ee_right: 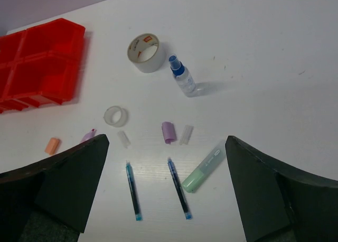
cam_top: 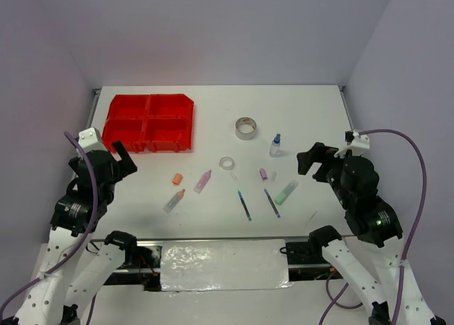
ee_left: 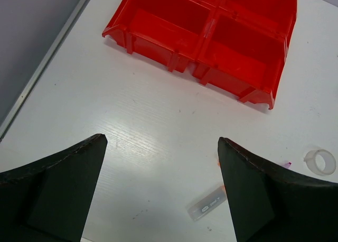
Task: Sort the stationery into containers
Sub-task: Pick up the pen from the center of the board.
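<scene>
So far nothing is gripped: the left claw (cam_top: 125, 159) and the right claw (cam_top: 313, 157) both stand wide and empty. The stationery lies loose on the white surface (cam_top: 312, 105), well apart from the red tray (cam_top: 149, 123) at the far left, whose 4 compartments look bare. A sensible first pick, I judge, is whatever lies closest to each arm: the orange-tipped marker (cam_top: 174, 200) or pink marker (cam_top: 203, 181) for the left, the green marker (cam_top: 286, 192) or 1 of the 2 thin pens (cam_top: 245, 205) for the right. Straddle the barrel crosswise near its middle, descend straight, and close only once both fingers flank it, since the pens are slim and could roll or slip. The left arm hovers on the near side of the tray, wrist tipped toward it. The right arm hangs over the right side, claw aimed inward at the pens and purple piece (cam_top: 263, 174).
</scene>
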You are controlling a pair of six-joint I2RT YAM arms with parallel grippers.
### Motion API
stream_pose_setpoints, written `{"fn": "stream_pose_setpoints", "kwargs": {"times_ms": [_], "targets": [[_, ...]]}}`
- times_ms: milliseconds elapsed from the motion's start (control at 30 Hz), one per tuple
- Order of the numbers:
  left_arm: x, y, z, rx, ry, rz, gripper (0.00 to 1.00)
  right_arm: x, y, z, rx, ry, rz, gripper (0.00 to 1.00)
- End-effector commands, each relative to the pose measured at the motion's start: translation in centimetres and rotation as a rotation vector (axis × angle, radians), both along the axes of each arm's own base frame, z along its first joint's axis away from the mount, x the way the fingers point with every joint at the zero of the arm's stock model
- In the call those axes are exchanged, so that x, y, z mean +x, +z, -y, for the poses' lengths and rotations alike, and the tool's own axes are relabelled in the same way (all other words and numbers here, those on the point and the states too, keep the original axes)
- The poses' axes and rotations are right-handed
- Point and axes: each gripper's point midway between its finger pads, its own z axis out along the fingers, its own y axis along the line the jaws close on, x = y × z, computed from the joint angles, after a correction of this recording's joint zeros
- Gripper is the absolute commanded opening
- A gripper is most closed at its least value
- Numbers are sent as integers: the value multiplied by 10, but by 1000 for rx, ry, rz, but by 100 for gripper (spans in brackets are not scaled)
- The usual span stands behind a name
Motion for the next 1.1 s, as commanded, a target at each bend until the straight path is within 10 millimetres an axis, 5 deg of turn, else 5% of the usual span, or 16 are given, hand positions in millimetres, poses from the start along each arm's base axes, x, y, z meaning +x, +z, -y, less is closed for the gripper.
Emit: {"fn": "stream_pose_setpoints", "kwargs": {"times_ms": [0,200,433,567,800,900,1067], "targets": [[3,2,-4,-2,28,12,99,1,9,-5,16,21,33,100],[4,0,-1,6,10,-5,99,2,6,-40,46,216,29,100],[2,2,-7,10,40,1,99,23,-45,-71,18,250,-212,100],[-1,1,-11,13,68,-4,99,21,-81,-104,-78,277,-317,100],[1,0,-11,18,67,-10,99,2,-150,-172,-253,419,-467,74],[2,-2,-10,19,59,-20,99,0,-183,-184,-329,410,-540,56],[3,-1,-7,14,44,-13,99,-6,-209,-199,-346,442,-591,48]]}}
